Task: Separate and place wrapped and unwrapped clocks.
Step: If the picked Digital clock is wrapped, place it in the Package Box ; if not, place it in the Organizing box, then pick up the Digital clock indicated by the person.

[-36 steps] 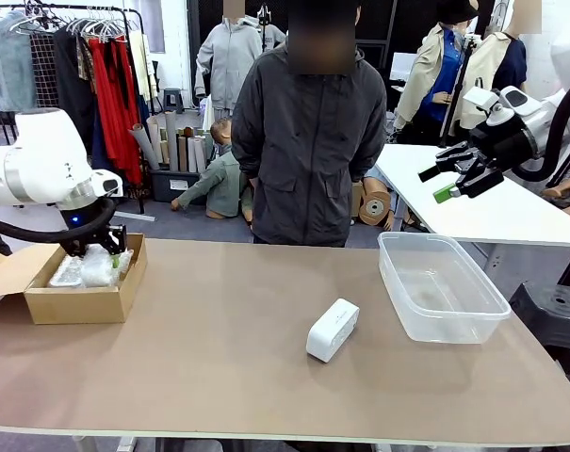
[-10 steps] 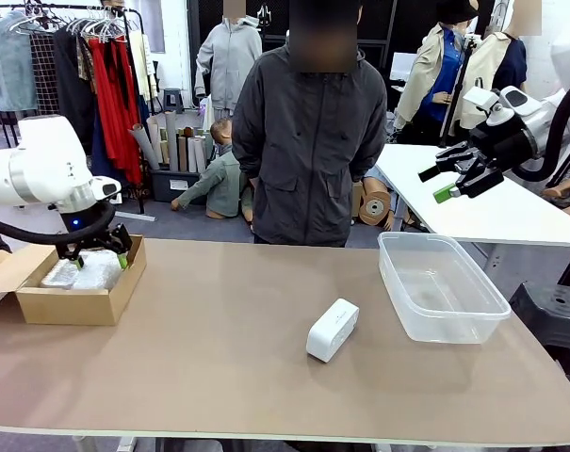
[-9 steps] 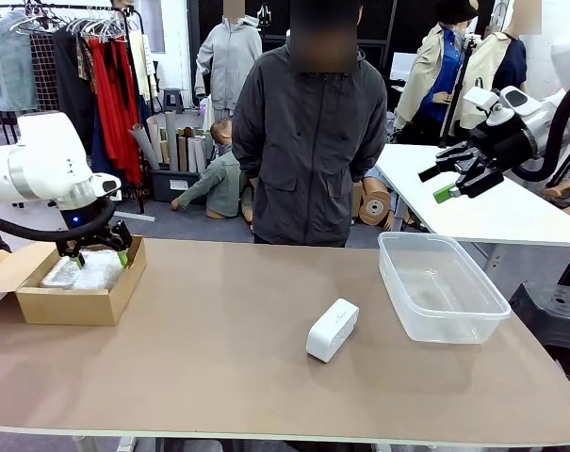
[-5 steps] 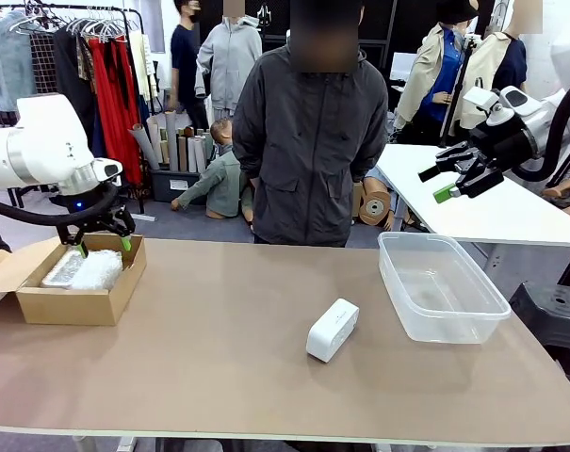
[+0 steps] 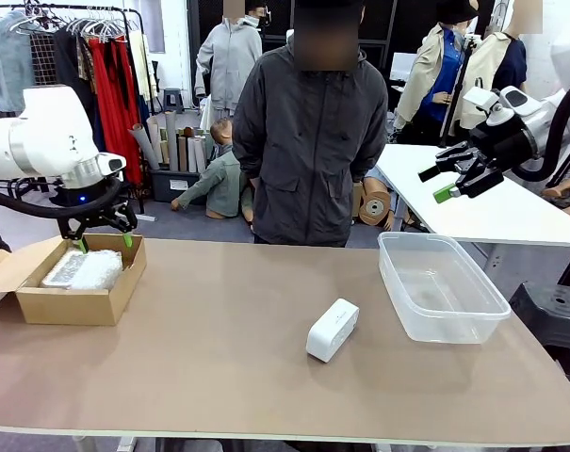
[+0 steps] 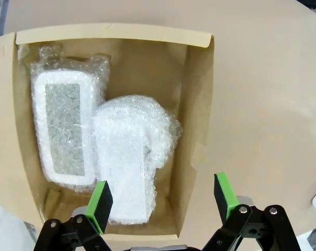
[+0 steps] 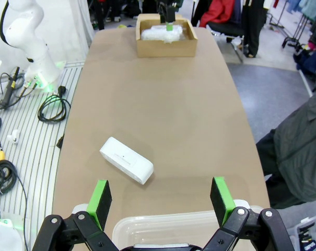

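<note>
In the front view, the left hand [image 5: 104,243] is seen open and empty above the cardboard box [image 5: 73,306] at the worktop's [image 5: 219,377] 9 o'clock edge, where the wrapped clocks [image 5: 82,270] lie. The bare clock [image 5: 333,330] is seen near the middle, the clear tub [image 5: 454,325] at 3 o'clock, and the right hand [image 5: 433,185] open, high beyond it. In the left wrist view, the wrapped clocks [image 6: 129,157] are shown touching inside the box, with nothing gripped between the spread pads. In the right wrist view, the bare clock [image 7: 126,160] is found at 11 o'clock of the open right hand [image 7: 160,196], apart from the tub. The wrapped pair is judged sorted. The bare clock is judged next, so the right hand would have to be lowered and its jaws set across the clock's narrow width.
</note>
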You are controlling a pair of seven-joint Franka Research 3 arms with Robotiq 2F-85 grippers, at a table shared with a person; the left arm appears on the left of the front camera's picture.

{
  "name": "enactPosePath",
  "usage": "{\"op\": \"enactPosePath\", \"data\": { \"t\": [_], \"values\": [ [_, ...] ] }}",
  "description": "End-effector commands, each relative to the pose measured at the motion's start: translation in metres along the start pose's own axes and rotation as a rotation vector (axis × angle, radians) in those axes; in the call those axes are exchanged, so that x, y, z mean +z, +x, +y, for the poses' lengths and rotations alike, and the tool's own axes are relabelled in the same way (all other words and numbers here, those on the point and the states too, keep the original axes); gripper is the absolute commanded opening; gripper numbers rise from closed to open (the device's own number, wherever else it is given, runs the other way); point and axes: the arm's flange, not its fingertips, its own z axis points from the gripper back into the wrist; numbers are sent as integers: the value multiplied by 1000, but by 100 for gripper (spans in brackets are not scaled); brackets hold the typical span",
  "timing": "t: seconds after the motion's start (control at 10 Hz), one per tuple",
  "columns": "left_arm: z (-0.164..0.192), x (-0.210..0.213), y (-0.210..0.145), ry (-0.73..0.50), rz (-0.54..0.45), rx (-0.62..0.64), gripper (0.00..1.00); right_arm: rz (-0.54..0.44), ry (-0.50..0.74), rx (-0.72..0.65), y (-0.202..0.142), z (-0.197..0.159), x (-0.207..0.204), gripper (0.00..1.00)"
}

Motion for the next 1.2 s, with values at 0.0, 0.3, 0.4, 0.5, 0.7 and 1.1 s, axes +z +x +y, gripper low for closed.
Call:
{"op": "enactPosePath", "data": {
  "t": [0.0,0.3,0.4,0.5,0.7,1.1],
  "values": [
    [3,-1,1,-27,5,-3,100,-2,-3,2,1,2,0,100],
    [3,-1,1,-27,5,-3,100,-2,-3,2,1,2,0,100],
    [3,-1,1,-27,5,-3,100,-2,-3,2,1,2,0,100],
    [3,-1,1,-27,5,-3,100,-2,-3,2,1,2,0,100],
    [3,-1,1,-27,5,-3,100,-2,-3,2,1,2,0,100],
    [-3,11,-2,-151,198,-181,100,-2,-3,2,1,2,0,100]
  ]
}}
